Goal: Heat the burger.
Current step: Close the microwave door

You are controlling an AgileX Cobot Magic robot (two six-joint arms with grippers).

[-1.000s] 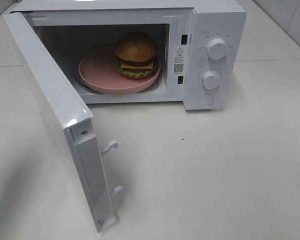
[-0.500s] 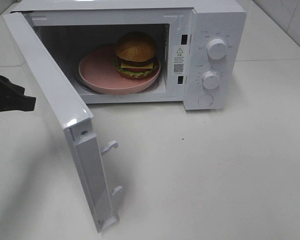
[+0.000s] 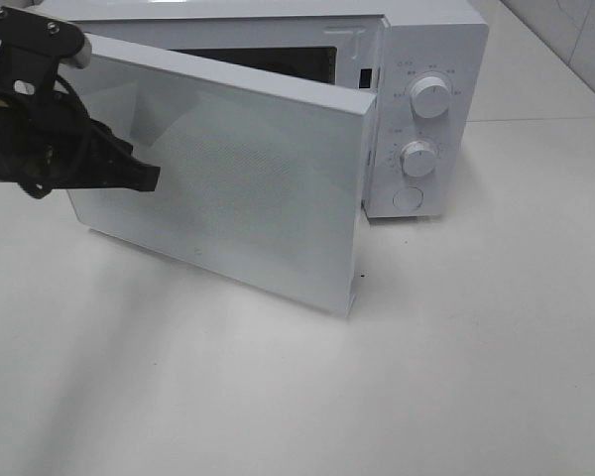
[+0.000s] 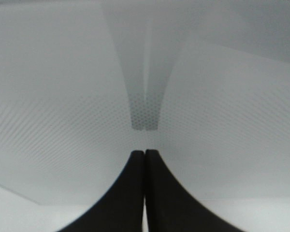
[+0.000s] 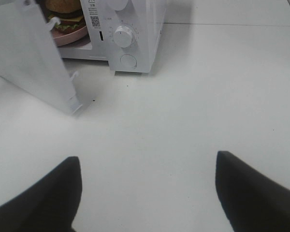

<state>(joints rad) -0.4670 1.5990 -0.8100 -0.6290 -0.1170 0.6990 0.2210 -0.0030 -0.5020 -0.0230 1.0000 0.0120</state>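
**White tabletop** [image 3: 397,377]: carries everything you see. It lies bare beneath the right gripper [image 5: 147,157], whose jaws stand wide apart with nothing between them.

**White microwave** [image 3: 431,40]: well ahead of your right gripper, with its control panel facing it.

**Microwave door** [image 3: 238,188]: swung partway across the cavity. Its perforated outer face is right at the tips of the left gripper [image 4: 145,152]; you cannot tell whether they touch. The fingers [image 4: 125,193] are pressed together, holding nothing.

**Pink plate** [image 5: 73,35]: inside the cavity, beyond the door from your left gripper. Only its edge shows in the right wrist view.

**Burger** [image 5: 63,8]: on that plate inside the microwave, well apart from both grippers.

**Upper knob** [image 3: 431,97], **lower knob** [image 3: 417,158], **round button** [image 3: 408,197]: stacked down the panel.
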